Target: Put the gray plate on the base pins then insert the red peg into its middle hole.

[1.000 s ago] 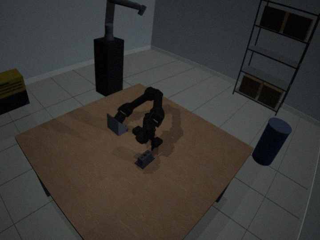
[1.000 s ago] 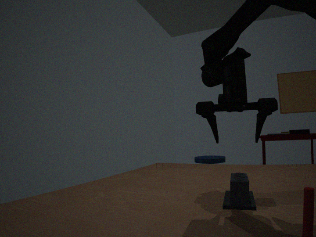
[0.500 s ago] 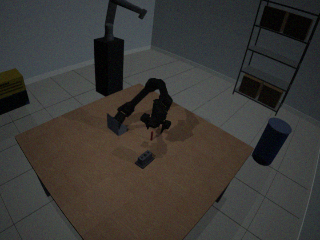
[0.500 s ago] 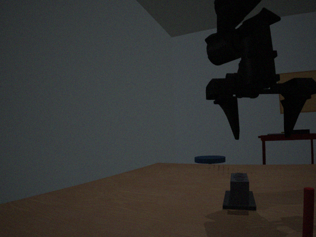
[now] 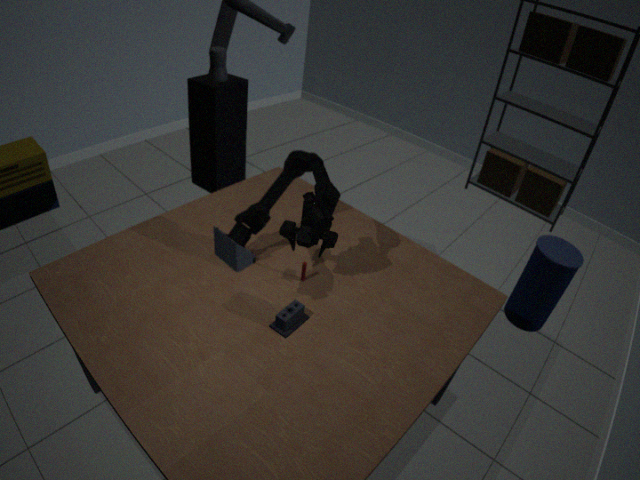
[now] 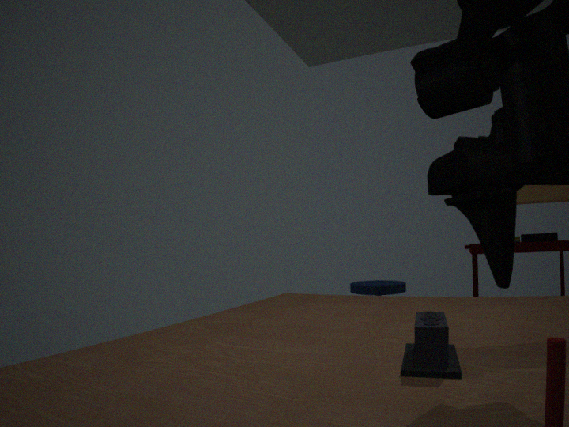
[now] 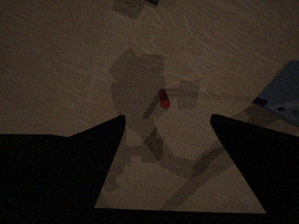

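Note:
The gray plate sits level on the dark base, with holes showing along its top. Whether any gap remains beneath it is too dark to tell. The red peg stands upright on the table, apart from the base. My gripper is open and empty, pointing down above the table. Its fingertips are higher than the peg's top, and the peg shows just beyond the gap between them in the wrist view. In the exterior view only one finger is in view.
A gray-blue angled panel stands on the table by the arm's foot. A blue cylinder, a shelf rack with boxes and another arm on a black pedestal are beyond the table.

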You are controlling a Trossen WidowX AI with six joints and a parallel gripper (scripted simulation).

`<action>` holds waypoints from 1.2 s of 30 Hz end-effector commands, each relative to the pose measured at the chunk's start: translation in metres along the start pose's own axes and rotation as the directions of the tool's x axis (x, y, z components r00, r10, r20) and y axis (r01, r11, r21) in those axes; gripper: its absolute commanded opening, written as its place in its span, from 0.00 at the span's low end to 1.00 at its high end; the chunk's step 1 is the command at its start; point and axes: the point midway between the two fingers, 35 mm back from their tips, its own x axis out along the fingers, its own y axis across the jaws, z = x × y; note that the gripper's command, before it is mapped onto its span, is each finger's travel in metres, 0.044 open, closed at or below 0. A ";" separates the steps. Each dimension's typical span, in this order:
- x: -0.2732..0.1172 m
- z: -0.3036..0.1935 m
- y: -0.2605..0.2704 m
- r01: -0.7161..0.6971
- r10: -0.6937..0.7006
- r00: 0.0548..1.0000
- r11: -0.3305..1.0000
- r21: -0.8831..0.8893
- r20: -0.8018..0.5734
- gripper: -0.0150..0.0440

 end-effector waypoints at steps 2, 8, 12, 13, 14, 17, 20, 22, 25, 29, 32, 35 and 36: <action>0.013 -0.002 -0.002 0.001 -0.001 1.000 1.000 0.003 -0.008 1.00; 0.028 -0.002 -0.002 0.001 -0.001 1.000 1.000 0.003 -0.008 1.00; 0.032 -0.001 -0.002 0.001 -0.001 1.000 1.000 0.003 -0.008 1.00; 0.034 -0.001 -0.002 0.001 -0.001 1.000 1.000 0.003 -0.007 1.00; 0.036 -0.001 -0.002 0.002 -0.002 1.000 1.000 0.003 -0.007 1.00; 0.041 -0.001 -0.002 0.002 -0.002 1.000 1.000 0.002 -0.007 1.00; 0.046 -0.001 -0.001 0.002 -0.002 1.000 1.000 0.002 -0.006 1.00; 0.049 0.000 -0.001 0.002 -0.002 1.000 1.000 0.002 -0.006 1.00; 0.054 0.000 -0.001 0.002 -0.002 1.000 1.000 0.002 -0.006 1.00; 0.060 0.000 -0.001 0.001 -0.001 1.000 1.000 0.002 -0.006 1.00; 0.065 0.000 -0.001 0.001 -0.001 1.000 1.000 0.002 -0.006 1.00; 0.070 -0.001 -0.001 0.000 0.000 1.000 1.000 0.002 -0.007 1.00; 0.072 -0.001 -0.001 0.000 0.000 1.000 1.000 0.002 -0.007 1.00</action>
